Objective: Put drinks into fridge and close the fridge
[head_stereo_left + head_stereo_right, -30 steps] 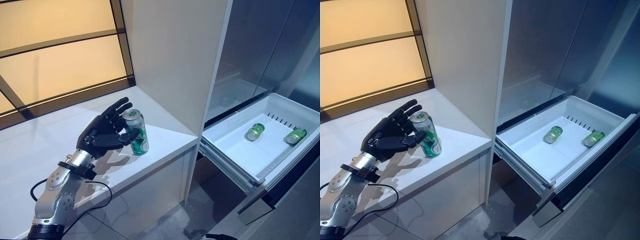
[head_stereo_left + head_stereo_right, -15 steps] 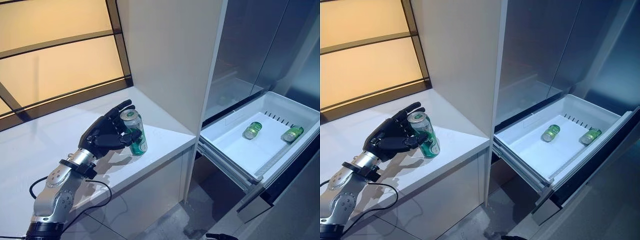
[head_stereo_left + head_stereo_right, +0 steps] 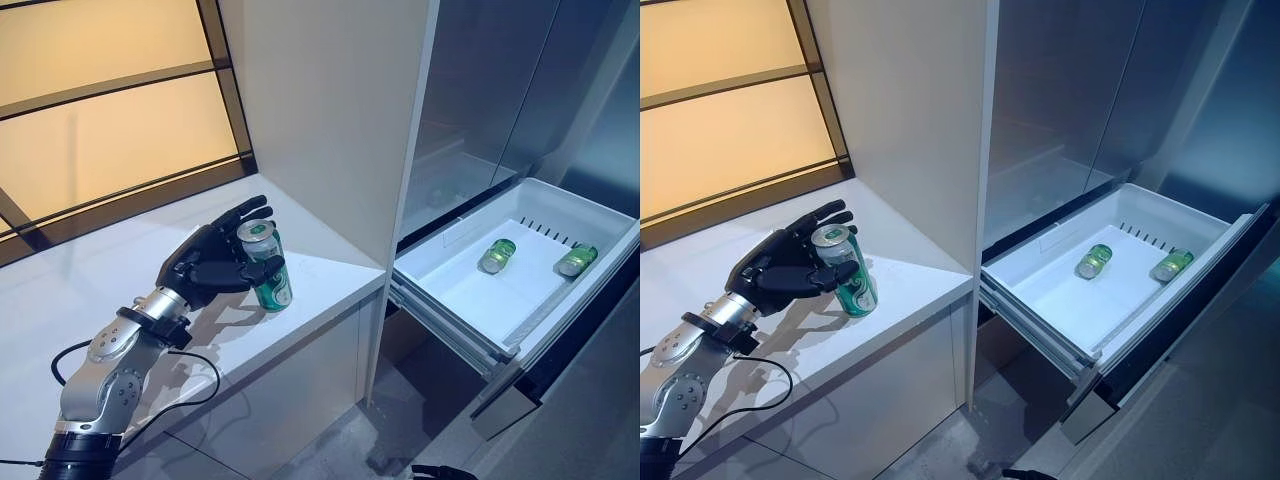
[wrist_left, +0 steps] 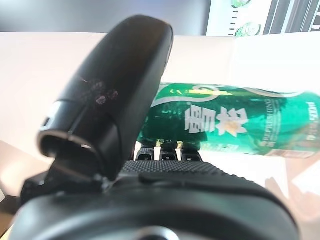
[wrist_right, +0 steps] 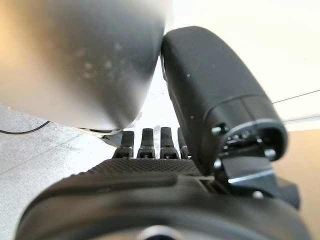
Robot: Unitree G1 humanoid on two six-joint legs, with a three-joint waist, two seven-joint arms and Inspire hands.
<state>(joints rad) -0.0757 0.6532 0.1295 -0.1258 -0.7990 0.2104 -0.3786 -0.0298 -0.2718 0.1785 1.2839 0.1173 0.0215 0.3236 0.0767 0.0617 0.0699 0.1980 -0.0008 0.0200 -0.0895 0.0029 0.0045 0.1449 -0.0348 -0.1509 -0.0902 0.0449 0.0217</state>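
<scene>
A green can (image 3: pixel 268 268) stands upright on the white counter (image 3: pixel 60 300) near its front right corner. My left hand (image 3: pixel 205 268) is open around it: the straight fingers reach behind the can's top and the thumb lies against its front. In the left wrist view the can (image 4: pixel 235 120) sits between the thumb (image 4: pixel 115 100) and the fingers. Two more green cans (image 3: pixel 497 255) (image 3: pixel 571 261) lie on their sides in the open white fridge drawer (image 3: pixel 440 240) to the right. My right hand (image 5: pixel 220 105) shows in its wrist view, relaxed and holding nothing.
A tall white cabinet panel (image 3: pixel 330 110) stands between the counter and the fridge. Grey fridge doors (image 3: pixel 500 80) above the drawer are shut. An orange-lit window (image 3: pixel 100 110) runs behind the counter. The drawer juts out over the grey floor (image 3: pixel 340 440).
The camera has shifted a little, so the whole scene sits further left. My left hand has settled slightly closer round the can. The can has stayed in place.
</scene>
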